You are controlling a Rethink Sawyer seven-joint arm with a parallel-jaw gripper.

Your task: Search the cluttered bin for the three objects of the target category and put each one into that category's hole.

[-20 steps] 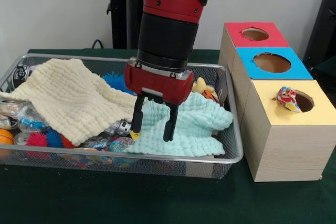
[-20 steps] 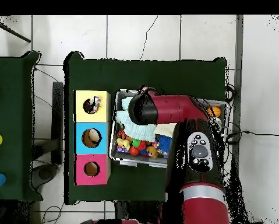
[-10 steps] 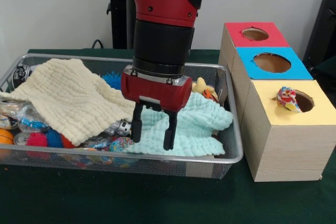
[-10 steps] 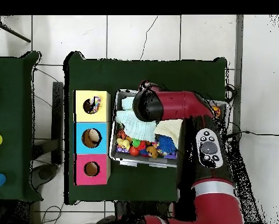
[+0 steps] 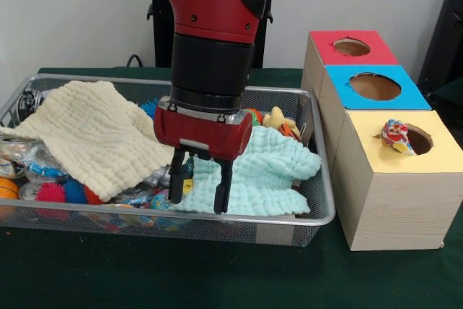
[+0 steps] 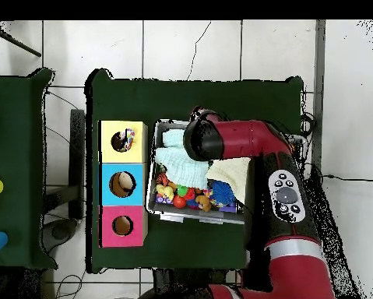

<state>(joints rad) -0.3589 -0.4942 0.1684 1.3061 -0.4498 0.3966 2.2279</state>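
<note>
The wire mesh bin (image 5: 323, 211) holds a cream waffle cloth (image 5: 94, 135), a mint waffle cloth (image 5: 271, 171) and small toys. My gripper (image 5: 198, 189) is open and empty, its tips hanging low over the mint cloth's left edge, beside the cream cloth. One printed fabric piece (image 5: 395, 136) lies draped on the rim of the yellow box's hole (image 5: 421, 140); it also shows in the overhead view (image 6: 125, 140). I see no other printed fabric piece clearly; the cloths hide much of the bin. In the overhead view the arm's wrist (image 6: 202, 138) hides the gripper.
The blue-faced box (image 5: 375, 86) and the red-faced box (image 5: 352, 47) stand behind the yellow box (image 5: 405, 200), right of the bin. Spiky balls (image 5: 51, 193) and clear capsules lie at the bin's left front. A yellow toy (image 5: 278, 119) lies at the back right.
In the front view the arm has shifted left across the bin, carrying the open gripper from the mint cloth's middle towards its left edge. Nothing was picked up.
</note>
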